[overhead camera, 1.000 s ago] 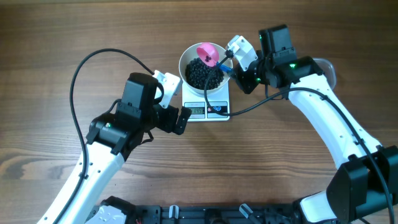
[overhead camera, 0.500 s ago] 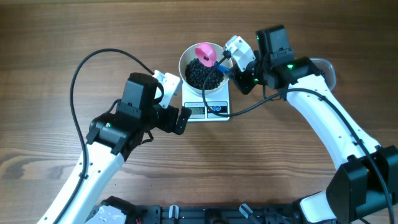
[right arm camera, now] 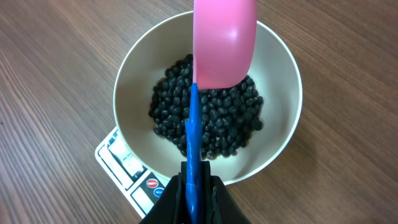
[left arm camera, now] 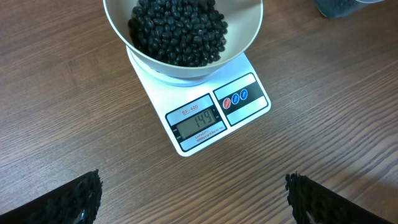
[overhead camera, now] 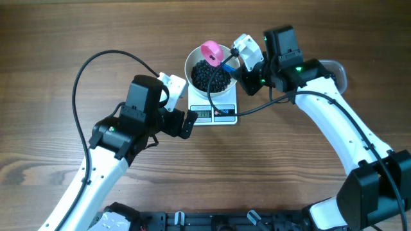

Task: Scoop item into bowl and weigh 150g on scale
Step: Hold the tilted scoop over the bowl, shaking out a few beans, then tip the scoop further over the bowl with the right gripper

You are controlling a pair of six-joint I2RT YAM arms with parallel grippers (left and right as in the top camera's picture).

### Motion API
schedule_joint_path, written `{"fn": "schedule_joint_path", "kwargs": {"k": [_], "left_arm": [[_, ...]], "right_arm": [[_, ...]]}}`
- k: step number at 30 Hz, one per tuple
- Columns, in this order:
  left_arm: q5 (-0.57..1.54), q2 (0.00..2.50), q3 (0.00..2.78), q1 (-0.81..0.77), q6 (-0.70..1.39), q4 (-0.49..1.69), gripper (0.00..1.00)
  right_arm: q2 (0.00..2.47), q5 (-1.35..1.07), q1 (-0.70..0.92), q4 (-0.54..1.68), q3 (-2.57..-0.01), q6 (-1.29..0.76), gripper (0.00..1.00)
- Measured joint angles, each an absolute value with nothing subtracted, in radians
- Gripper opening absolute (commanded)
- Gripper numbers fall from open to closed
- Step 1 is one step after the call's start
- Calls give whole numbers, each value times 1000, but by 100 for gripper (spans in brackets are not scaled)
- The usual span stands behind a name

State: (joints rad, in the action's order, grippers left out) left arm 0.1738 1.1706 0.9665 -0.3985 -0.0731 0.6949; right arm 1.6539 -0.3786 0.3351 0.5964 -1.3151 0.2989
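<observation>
A white bowl (overhead camera: 190,67) holding black beans (overhead camera: 209,77) stands on the white scale (overhead camera: 221,114). In the left wrist view the scale (left arm camera: 245,99) shows 149 on its display below the bowl (left arm camera: 245,37) and the beans (left arm camera: 180,31). My right gripper (overhead camera: 241,72) is shut on the blue handle (right arm camera: 193,137) of the pink scoop (right arm camera: 224,43). The scoop (overhead camera: 210,51) hangs over the bowl's (right arm camera: 280,81) far side, above the beans (right arm camera: 211,121). My left gripper (overhead camera: 186,124) is open just left of the scale, its fingers (left arm camera: 74,199) wide apart over bare wood.
A clear tub (overhead camera: 337,70) sits at the right, mostly hidden behind my right arm; its corner shows in the left wrist view (left arm camera: 339,6). A black cable (overhead camera: 83,70) loops over the table to the left of the bowl.
The pink scoop has shifted slightly away towards the bowl's far rim. My left arm and the bowl on the scale have not moved.
</observation>
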Motion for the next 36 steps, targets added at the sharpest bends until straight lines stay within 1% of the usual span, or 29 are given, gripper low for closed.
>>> {"fn": "schedule_joint_path", "kwargs": {"k": [36], "left_arm": [[174,1171,966,-398,-73,695,100]], "right_arm": [[1654,-382,335,594,-1315,273,4]]}}
